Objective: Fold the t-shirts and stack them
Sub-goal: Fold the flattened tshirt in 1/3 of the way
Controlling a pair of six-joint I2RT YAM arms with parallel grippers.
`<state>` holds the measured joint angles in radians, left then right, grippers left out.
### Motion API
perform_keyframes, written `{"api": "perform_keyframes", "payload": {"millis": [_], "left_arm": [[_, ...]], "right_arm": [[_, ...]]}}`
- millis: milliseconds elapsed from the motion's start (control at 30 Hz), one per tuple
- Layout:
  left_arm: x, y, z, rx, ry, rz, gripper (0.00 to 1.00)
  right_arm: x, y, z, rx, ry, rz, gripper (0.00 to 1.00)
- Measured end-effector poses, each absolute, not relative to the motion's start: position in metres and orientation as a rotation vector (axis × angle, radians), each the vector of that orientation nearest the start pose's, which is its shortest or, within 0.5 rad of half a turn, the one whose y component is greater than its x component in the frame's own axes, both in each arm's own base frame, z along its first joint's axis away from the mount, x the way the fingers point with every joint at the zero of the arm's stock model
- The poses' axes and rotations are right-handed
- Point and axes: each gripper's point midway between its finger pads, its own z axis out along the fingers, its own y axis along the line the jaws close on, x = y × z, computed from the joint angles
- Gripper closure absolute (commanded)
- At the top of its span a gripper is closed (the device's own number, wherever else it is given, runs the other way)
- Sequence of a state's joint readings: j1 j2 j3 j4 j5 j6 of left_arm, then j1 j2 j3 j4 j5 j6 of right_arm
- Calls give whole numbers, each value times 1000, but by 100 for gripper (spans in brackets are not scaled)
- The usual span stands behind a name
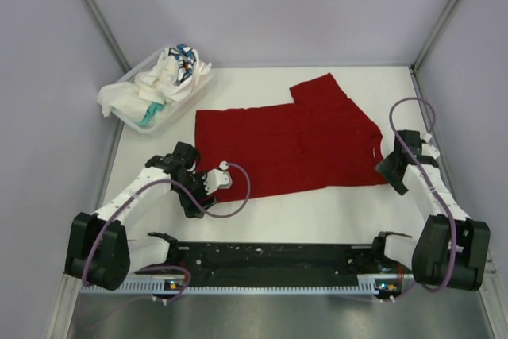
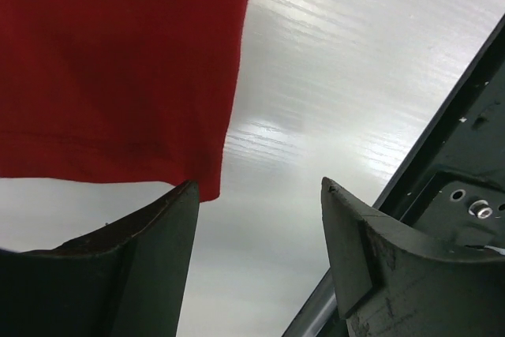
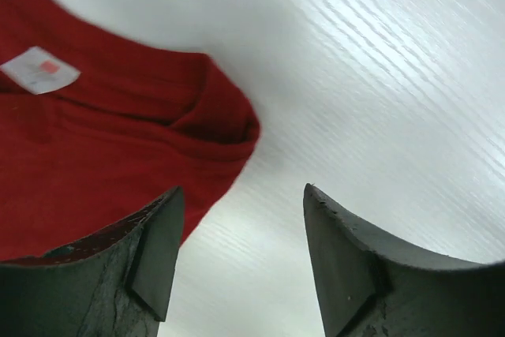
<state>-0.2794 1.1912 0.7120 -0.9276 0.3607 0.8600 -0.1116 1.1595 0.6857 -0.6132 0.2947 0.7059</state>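
Note:
A red t-shirt (image 1: 294,144) lies spread flat across the middle of the white table. My left gripper (image 1: 194,188) is open and empty, just off the shirt's near left corner (image 2: 207,183). My right gripper (image 1: 389,171) is open and empty beside the shirt's collar end; the collar (image 3: 229,128) and its white label (image 3: 38,70) show in the right wrist view. A white basket (image 1: 186,101) at the back left holds several crumpled white and patterned shirts (image 1: 163,81).
A black rail (image 1: 262,263) runs along the near edge between the arm bases; it also shows in the left wrist view (image 2: 465,155). Grey walls enclose the table on the left, back and right.

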Motion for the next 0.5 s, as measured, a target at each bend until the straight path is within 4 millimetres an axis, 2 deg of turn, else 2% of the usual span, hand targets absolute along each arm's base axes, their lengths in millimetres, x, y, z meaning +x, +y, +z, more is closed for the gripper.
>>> {"api": "perform_keyframes", "payload": {"millis": [133, 333, 400, 467, 500], "left_arm": [[163, -75, 32, 1602, 2400, -352, 34], [177, -68, 16, 1562, 2437, -253, 41], [182, -67, 14, 1549, 2440, -229, 50], [187, -66, 13, 1534, 2440, -206, 71], [190, -67, 13, 1525, 2441, -202, 77]], "right_arm": [[230, -65, 40, 1276, 2332, -202, 50], [238, -67, 18, 1340, 2366, -219, 67], [243, -67, 18, 1350, 2352, -213, 75], [246, -69, 18, 1363, 2334, -206, 81], [247, -69, 18, 1380, 2320, -200, 82]]}}
